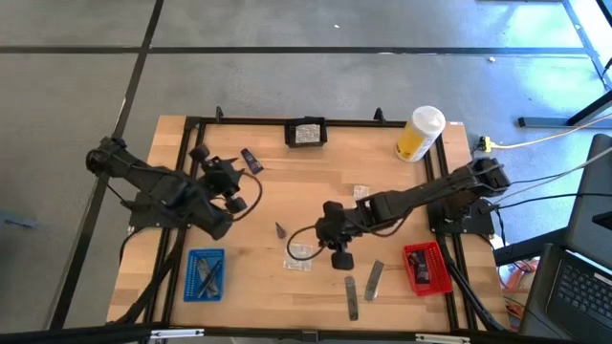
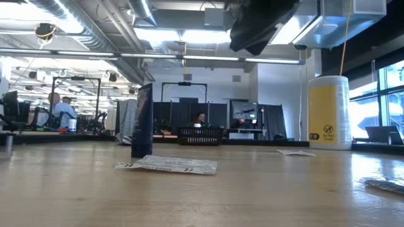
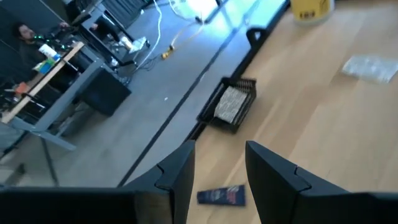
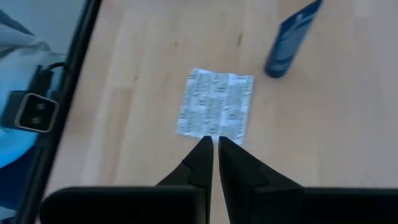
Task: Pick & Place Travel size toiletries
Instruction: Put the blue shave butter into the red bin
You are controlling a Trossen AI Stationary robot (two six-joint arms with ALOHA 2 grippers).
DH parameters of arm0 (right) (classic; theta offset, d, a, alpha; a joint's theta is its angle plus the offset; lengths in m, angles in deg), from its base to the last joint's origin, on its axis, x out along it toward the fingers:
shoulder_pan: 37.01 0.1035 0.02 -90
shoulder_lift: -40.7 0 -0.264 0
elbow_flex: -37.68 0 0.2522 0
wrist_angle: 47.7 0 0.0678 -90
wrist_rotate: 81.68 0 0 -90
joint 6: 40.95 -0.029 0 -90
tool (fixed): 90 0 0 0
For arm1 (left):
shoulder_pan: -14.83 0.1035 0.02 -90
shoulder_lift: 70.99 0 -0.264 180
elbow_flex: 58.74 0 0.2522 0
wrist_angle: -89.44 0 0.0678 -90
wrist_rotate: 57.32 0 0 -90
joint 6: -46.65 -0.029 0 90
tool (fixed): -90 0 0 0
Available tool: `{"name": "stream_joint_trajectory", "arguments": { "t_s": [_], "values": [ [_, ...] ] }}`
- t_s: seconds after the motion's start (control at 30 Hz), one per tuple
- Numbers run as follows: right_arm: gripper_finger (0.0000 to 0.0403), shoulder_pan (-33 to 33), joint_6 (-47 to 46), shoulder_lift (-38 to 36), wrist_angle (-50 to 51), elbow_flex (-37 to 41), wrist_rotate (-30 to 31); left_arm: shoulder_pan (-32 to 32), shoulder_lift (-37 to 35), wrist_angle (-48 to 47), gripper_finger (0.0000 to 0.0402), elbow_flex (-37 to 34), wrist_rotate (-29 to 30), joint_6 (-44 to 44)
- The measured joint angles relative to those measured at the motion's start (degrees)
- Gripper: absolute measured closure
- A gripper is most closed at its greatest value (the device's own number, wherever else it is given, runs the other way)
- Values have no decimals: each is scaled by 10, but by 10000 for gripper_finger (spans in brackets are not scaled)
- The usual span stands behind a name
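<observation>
Travel size toiletries lie scattered over the table [image 1: 287, 191]. In the high view the right gripper [image 1: 316, 241] moves well above a foil sachet [image 1: 299, 251] near the front-middle, not picking it; the left gripper [image 1: 233, 182] moves toward the dark tube at the back left.

Low view: the sachet [image 2: 169, 165] lies flat, a dark tube [image 2: 142, 121] upright behind it; print unreadable.

Left wrist view: jaws spread, empty.

Right wrist view: fingertips [image 4: 206, 149] nearly together above the sachet's near edge, not pinching it. Next the right gripper goes on to the flat grey items at the front.
</observation>
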State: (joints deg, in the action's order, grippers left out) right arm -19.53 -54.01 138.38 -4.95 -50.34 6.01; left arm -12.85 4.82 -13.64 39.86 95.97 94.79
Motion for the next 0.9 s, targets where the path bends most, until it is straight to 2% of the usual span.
{"name": "stream_joint_trajectory", "arguments": {
  "t_s": [0.17, 0.3, 0.57, 0.8, 0.9],
  "values": [
    [382, 30, -34, -6, -2, 0, 15, 49, 0, 59, 265, 0, -50, -119],
    [382, 51, -60, -11, -2, 0, 42, 93, 0, 105, 265, 0, -102, -182],
    [383, 100, -92, -21, -2, 0, 67, 133, 0, 185, 265, 0, -170, -302],
    [383, 143, -114, -36, -2, 0, 120, 188, 0, 292, 271, -1, -314, -431],
    [383, 157, -120, -43, -3, 0, 141, 214, 0, 358, 276, -22, -372, -480]
  ]
}}
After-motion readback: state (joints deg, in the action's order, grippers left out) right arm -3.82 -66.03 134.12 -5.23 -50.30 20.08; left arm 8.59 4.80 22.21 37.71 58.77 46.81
